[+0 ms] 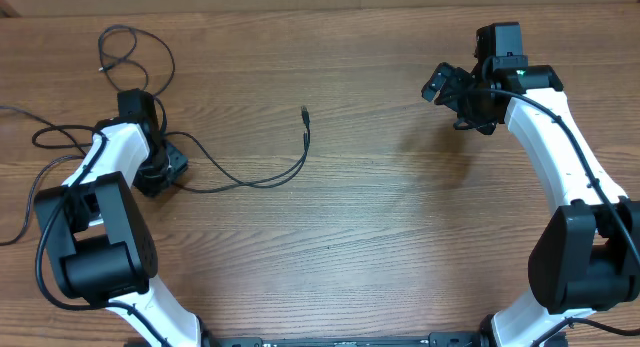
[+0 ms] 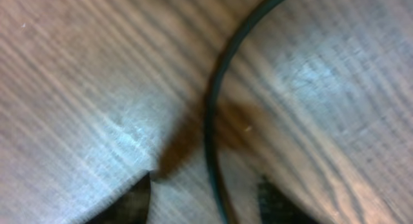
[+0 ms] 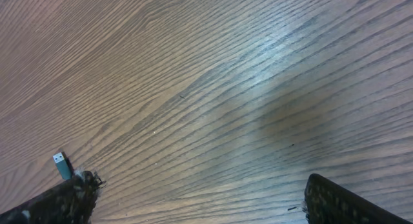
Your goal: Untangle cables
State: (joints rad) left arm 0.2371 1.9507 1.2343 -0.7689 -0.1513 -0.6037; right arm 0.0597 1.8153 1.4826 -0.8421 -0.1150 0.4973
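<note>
Thin black cables lie on the left of the wooden table. One cable (image 1: 262, 181) curves from my left gripper out to a small plug (image 1: 304, 114). More cable loops (image 1: 135, 42) lie at the far left. My left gripper (image 1: 160, 172) is low on the table and open. In the left wrist view the cable (image 2: 210, 114) runs between its two fingertips (image 2: 206, 204). My right gripper (image 1: 447, 87) is open and empty above bare wood at the far right. Its wrist view shows its spread fingers (image 3: 200, 198) and a plug (image 3: 61, 164) at the left.
Further cable strands (image 1: 50, 139) trail off the table's left edge. The bases of both arms stand at the front corners. The table (image 1: 380, 217) is brown wood grain.
</note>
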